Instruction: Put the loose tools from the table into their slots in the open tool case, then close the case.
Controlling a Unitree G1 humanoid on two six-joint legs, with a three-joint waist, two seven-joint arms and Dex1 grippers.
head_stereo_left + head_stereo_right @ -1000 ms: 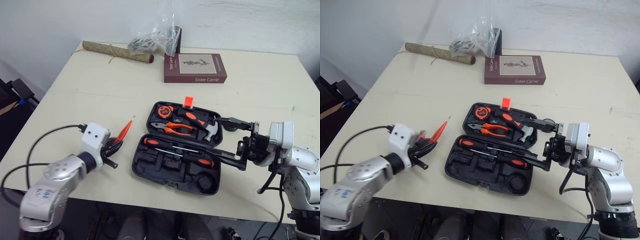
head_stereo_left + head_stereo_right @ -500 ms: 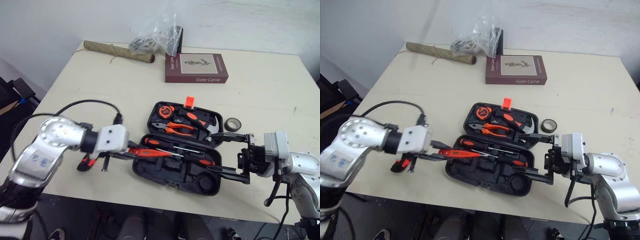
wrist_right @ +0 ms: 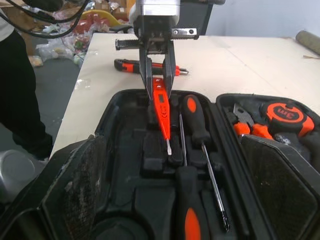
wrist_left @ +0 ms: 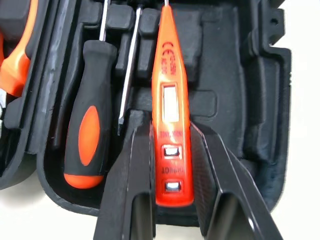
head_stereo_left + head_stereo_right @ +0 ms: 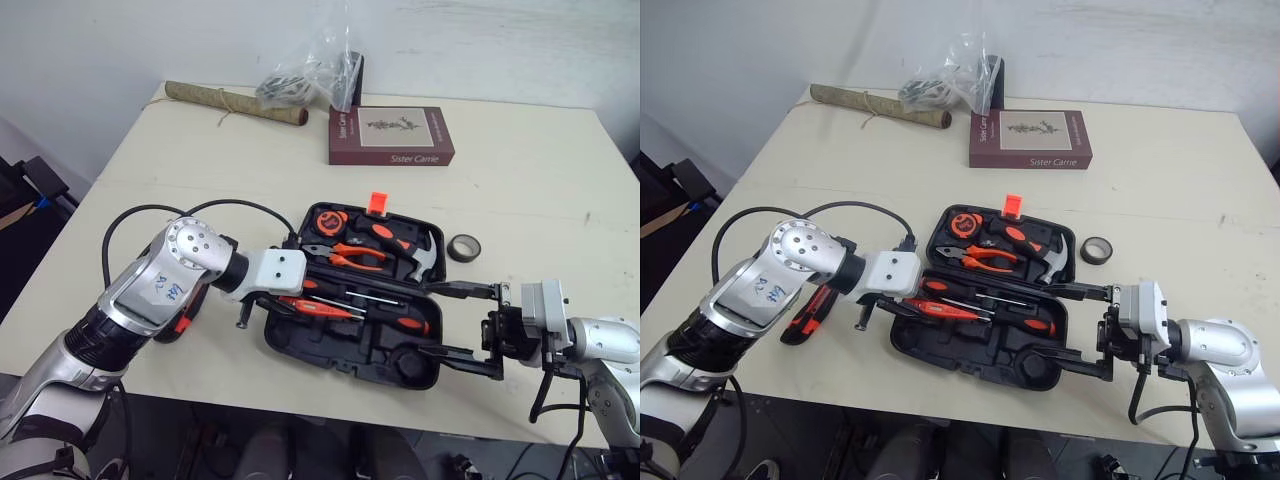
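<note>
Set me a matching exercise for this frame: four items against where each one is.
Items:
1. orange tester pen
2. tape roll
3. book
4. utility knife

Places:
A. far side of the table
B. on the table, left of the tool case
C. in the left gripper, over the case
D. on the table, right of the case

Pairs: 1-C, 2-D, 3-A, 4-B

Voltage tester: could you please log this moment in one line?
left gripper shut on voltage tester | held over tool case | right gripper open

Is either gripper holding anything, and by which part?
Left gripper pinches the orange tester pen by its butt end; right gripper open, holding nothing.
</note>
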